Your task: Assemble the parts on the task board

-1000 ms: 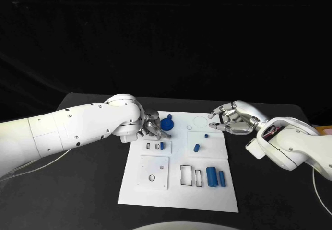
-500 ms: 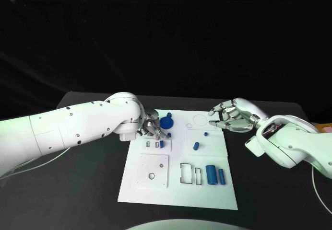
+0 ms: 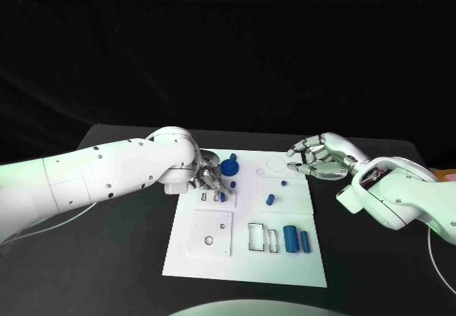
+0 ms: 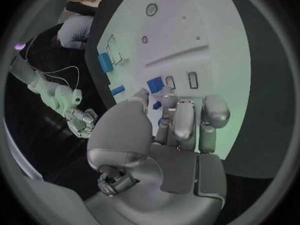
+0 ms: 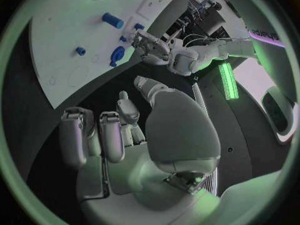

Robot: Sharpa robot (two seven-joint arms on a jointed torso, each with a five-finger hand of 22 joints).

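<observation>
The flat white rectangular task board (image 3: 285, 263) lies in the middle of the black table (image 3: 124, 263), and both silver many-fingered hands hover at its far end. The left hand (image 3: 210, 176) is down at the board's far left corner, fingers curled close together above a pair of small rectangular slots (image 3: 210, 197); whether it pinches anything I cannot tell, though a small blue piece (image 4: 156, 105) shows just past its fingertips in the left wrist view. Right beside that hand sits a round blue gear-like part (image 3: 230, 172). The right hand (image 3: 320, 160) hangs over the far right corner, fingers curled loosely and apart, holding nothing. Between the hands, a short blue peg (image 3: 270, 199) lies on a raised white panel. Toward the near end, a stout blue cylinder (image 3: 290, 238) and a slimmer blue bar (image 3: 305, 241) lie side by side next to two dark-outlined rectangular recesses (image 3: 261, 237).
</observation>
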